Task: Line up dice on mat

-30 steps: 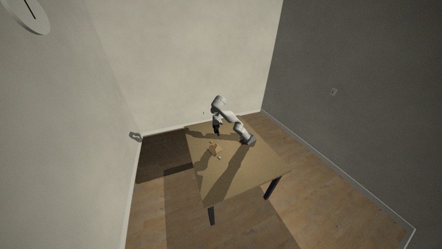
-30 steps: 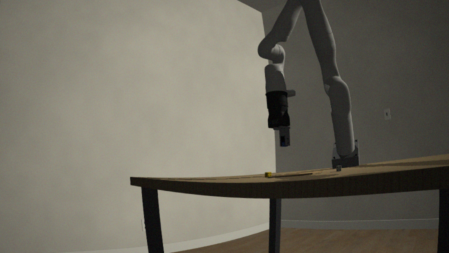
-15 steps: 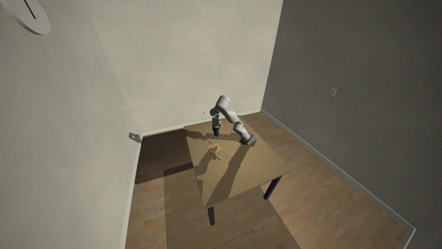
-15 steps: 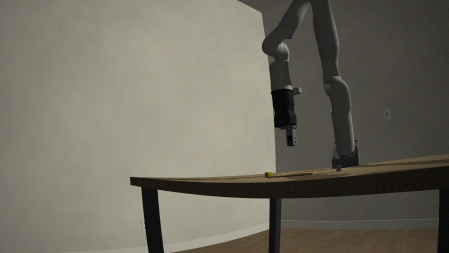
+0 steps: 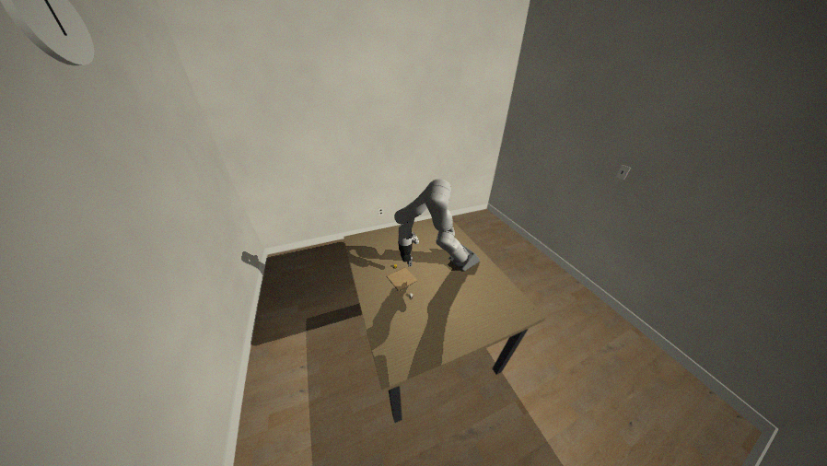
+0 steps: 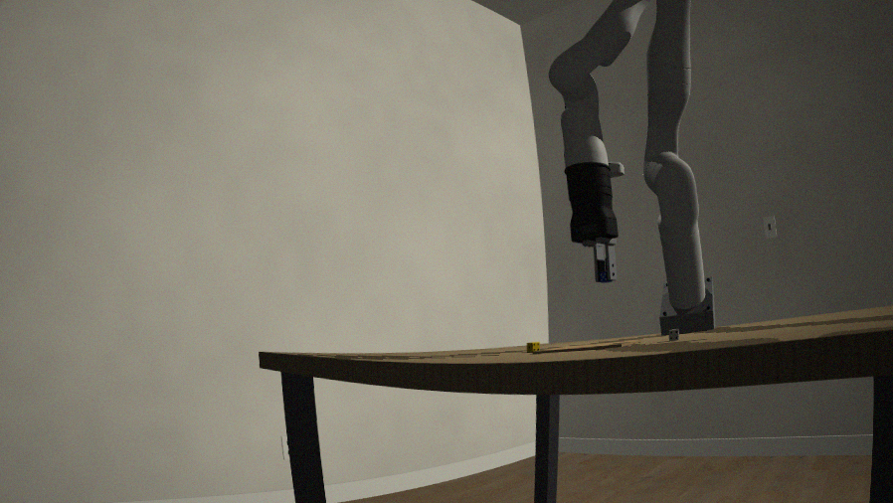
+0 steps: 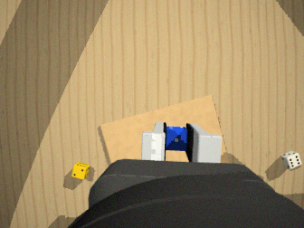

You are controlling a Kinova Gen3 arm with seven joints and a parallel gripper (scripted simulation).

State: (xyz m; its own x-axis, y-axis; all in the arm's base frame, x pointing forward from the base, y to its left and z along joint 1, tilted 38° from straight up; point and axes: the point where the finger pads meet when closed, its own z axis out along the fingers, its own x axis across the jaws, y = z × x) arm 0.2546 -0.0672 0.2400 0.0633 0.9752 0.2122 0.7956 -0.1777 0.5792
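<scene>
I've got the gripper clamped on the small blue cube die, one finger on each side. Exterior view has it up in the air, well clear of the wooden table, fingers pointing down. From the wrist, the blue die lines up over the thin, light tan square mat. Upper face of that die shows a single pip. Top view is too small for me to pick the blue die out.

The other two dice are down on the table, both off the mat. Yellow cube die sits near one side of it; white cube die is near the other side, dark pips. On the wrist view I can make out six pips on the white one's upward face; the yellow one's top number I can't read for certain.

Mat looks flat, turned at an angle in the wrist picture. The grey arm arches up from its dark base, bolted at the table.
</scene>
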